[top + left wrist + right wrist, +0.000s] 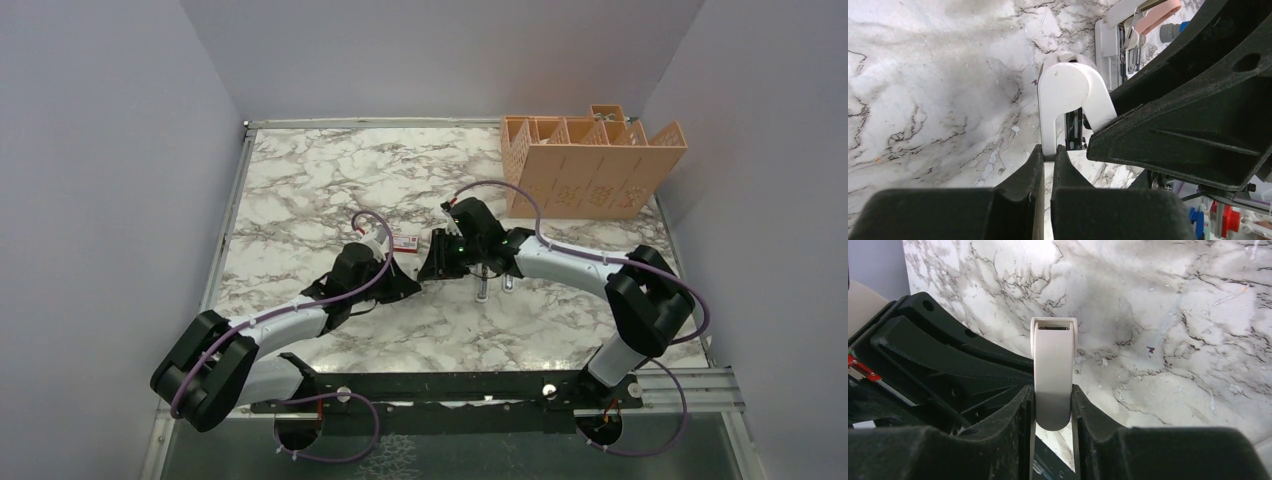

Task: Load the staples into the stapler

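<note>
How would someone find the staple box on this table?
Start at the peach organizer in the marble table's far right corner, then come left and nearer to where the arms meet. The staple box lies just beyond the left arm's wrist: tiny and red-and-white amid black arm parts and grey-veined marble.

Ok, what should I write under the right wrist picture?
Right hand pinching the white stapler above the marble table.
</note>
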{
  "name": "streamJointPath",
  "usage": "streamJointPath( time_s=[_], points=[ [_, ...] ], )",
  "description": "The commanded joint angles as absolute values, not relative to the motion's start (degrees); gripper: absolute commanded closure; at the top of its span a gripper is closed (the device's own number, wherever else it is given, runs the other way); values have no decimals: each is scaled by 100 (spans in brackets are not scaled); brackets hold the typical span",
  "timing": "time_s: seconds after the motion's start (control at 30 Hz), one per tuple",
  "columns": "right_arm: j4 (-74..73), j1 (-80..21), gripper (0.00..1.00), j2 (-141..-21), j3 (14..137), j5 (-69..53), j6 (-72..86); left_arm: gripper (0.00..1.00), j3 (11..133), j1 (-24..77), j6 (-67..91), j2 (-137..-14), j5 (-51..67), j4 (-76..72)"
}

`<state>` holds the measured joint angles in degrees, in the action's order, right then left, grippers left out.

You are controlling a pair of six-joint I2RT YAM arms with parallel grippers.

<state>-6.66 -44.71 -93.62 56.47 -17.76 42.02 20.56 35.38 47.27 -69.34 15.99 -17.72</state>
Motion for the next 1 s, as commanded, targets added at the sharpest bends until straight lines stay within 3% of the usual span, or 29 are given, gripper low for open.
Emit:
streamJointPath(
  time_s=[0.0,0.57,0.73,0.87,0.97],
  points=[
    [-1244,-4405,70,-9258,6071,-926,4167,100,2065,3560,4440,-6847,1557,-1595],
    [-1223,-3683,58,-9335,6504,-1605,3640,100,2008,3560,4061,-6505,1855,-1520],
    [-979,-3683,46,-9385,6376,-2039,3722,100,2098,3557,4201,-6528,1819,-1535],
    [-442,-3683,26,-9220,5941,-2503,3849,100,2187,3560,4317,-6570,1557,-1346],
    [-69,-3708,22,-9229,5675,-2780,4042,100,2197,3560,4435,-6654,1587,-1468]
  ],
)
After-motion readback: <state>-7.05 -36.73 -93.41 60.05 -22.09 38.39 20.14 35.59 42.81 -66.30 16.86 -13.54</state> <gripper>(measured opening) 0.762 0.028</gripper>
